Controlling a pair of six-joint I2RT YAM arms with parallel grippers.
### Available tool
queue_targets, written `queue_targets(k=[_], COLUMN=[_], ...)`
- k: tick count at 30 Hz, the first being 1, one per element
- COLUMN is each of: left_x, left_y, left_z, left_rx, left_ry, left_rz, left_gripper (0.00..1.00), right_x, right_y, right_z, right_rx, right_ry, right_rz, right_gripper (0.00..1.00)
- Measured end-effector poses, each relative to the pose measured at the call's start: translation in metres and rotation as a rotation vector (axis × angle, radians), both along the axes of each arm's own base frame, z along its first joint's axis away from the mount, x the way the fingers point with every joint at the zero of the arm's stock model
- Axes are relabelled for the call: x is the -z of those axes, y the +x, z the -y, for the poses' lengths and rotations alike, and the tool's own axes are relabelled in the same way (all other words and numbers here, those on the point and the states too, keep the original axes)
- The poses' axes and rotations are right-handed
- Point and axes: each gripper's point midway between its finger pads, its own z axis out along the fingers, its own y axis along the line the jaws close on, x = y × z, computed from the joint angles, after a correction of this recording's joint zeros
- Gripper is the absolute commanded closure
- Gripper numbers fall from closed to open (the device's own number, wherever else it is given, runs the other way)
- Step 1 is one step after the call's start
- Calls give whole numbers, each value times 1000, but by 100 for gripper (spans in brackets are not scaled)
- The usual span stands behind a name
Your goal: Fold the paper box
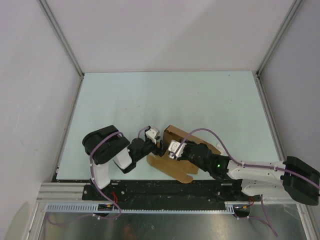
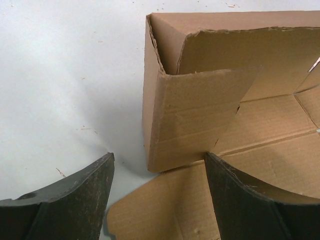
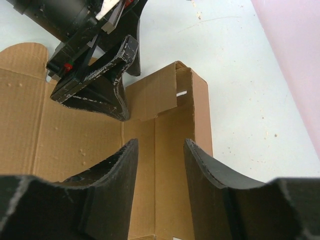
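Bright, even, diffuse light in all views, no hard glare. In the left wrist view the box casts a soft grey shadow on the table toward 7 o'clock. In the right wrist view the fingers at 6 o'clock are dark and slightly soft. Corrugations are sharp.

Lower centre: plain brown kraft cardboard box lies part-folded on the pale green surface; left arm and right arm meet over it.

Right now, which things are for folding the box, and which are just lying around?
For the job: the brown cardboard paper box, partly folded; the black left pincer; the black right pincer.
Just there: the pale green table top; the white walls; the grey metal rail.
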Motion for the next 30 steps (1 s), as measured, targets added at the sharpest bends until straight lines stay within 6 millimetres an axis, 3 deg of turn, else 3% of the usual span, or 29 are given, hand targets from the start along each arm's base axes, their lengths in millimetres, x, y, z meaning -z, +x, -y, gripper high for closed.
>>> queue_targets(k=[8, 17, 23, 26, 30], left_x=[0, 0, 0, 0, 0], left_y=[0, 0, 0, 0, -1], left_z=[0, 0, 0, 0, 1], left_rx=[1, 1, 2, 2, 4], left_ry=[0, 0, -1, -1, -1], left_rz=[0, -1, -1, -1, -1], left_gripper=[22, 22, 22, 22, 22], right_x=[6, 9, -21, -46, -74], right_y=[-5, -13, -15, -3, 18], right_z=[2, -1, -3, -6, -5], right_rx=[-7, -30, -25, 24, 90], right_ry=[19, 50, 183, 286, 417], right_rz=[-31, -88, -102, -127, -168], right_gripper=[62, 61, 67, 75, 79])
